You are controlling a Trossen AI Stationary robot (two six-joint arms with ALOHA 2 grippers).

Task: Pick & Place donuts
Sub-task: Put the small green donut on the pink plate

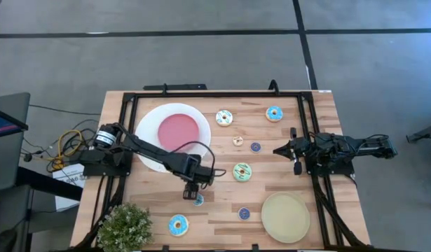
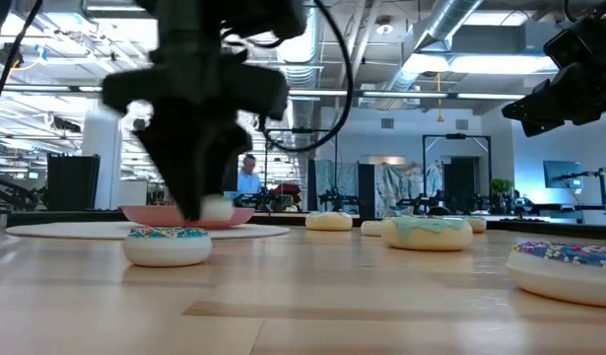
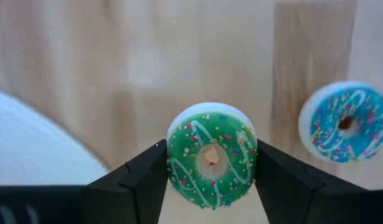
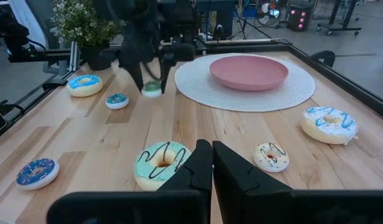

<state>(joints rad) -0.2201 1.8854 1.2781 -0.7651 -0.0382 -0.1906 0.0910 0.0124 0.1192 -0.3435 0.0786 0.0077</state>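
Note:
My left gripper (image 1: 192, 190) hangs over the near middle of the table, shut on a tiny green-iced donut (image 3: 211, 155); the high view hides that donut under the gripper. A tiny blue donut (image 3: 344, 121) lies flat on the wood just beside it (image 1: 198, 199). My right gripper (image 1: 293, 158) waits shut above the table's right side, touching nothing. Lying flat on the table are a cream donut (image 1: 223, 117), a blue one (image 1: 274, 113), a light green one (image 1: 242, 171) and another blue one (image 1: 178, 225), plus tiny ones (image 1: 237, 140), (image 1: 255, 147), (image 1: 244, 213). My left gripper pinches the tiny green donut between its two fingers, one finger (image 3: 144, 180) on each side of the outer rim (image 3: 172, 155). The fingers come from above, pointing down. The donut (image 2: 214, 208) sits level, icing up, a little clear of the table.
A pink plate on a round white mat lies far-left of my left gripper. A round tan plate (image 1: 285, 217) sits at the near right. A potted plant (image 1: 124, 225) stands at the near-left corner. A black frame (image 1: 215, 93) rims the table.

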